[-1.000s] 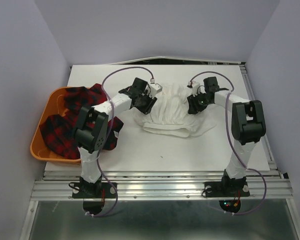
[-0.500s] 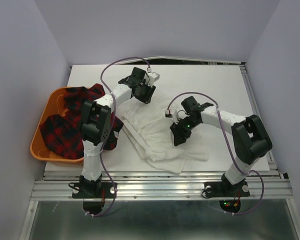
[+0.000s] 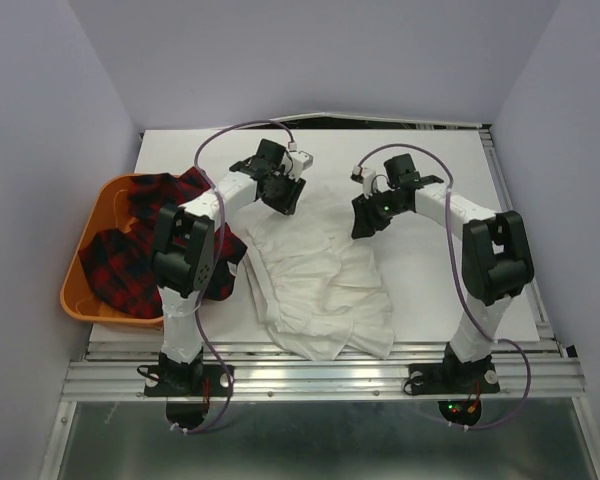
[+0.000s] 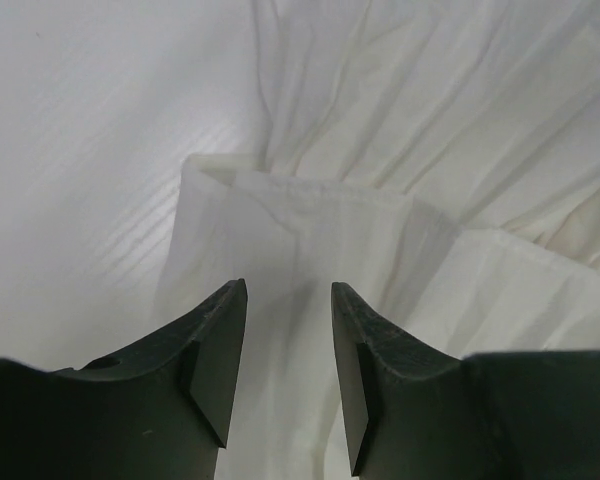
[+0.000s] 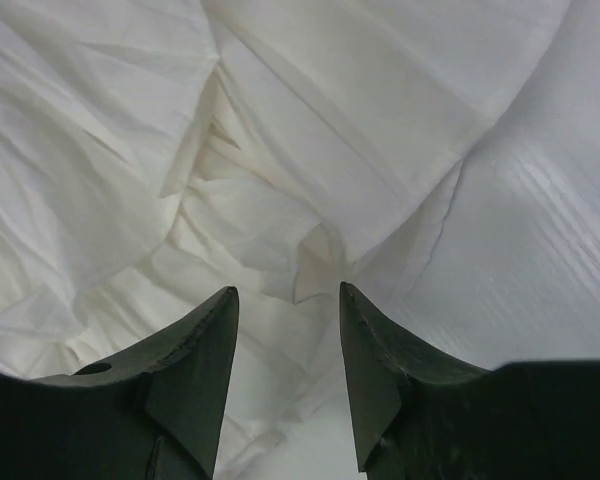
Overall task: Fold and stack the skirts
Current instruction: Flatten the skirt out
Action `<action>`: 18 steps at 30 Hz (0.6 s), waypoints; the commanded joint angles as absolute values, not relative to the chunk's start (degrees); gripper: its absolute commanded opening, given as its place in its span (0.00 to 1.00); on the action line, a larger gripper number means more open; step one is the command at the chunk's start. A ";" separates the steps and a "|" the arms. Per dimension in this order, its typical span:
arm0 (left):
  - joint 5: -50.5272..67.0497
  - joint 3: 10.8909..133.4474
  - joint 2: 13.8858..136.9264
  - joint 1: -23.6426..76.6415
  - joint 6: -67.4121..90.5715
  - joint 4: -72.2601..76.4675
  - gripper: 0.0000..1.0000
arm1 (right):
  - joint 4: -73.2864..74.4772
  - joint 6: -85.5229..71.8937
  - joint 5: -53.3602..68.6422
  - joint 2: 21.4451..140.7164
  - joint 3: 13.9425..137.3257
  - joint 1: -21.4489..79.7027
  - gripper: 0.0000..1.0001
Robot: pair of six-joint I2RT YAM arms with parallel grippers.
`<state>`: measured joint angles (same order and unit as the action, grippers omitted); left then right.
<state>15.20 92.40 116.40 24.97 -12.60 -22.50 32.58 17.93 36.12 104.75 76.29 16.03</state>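
— Bright?
— Very. Lit softly and evenly from above; washes the bench (image 3: 430,295) and the white skirt (image 3: 325,285) nearly to one tone in the top view.
— Shadows?
— Pale, soft-edged, close beside the arms (image 3: 485,250). Deeper in the wrist views: grey under the left pincer (image 4: 288,292), cream-dark in the folds by the right pincer (image 5: 285,295).
— Sharp?
— Crisp on the pleats; softer at the bottom edge, nearest the lens.

Both arms reach forward, left hand (image 4: 288,300) and right hand (image 5: 286,300) gaping, empty.
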 commanded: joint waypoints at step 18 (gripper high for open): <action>21.01 78.23 103.18 24.96 -18.89 -27.07 0.48 | 20.83 17.49 11.53 114.43 68.55 20.04 0.45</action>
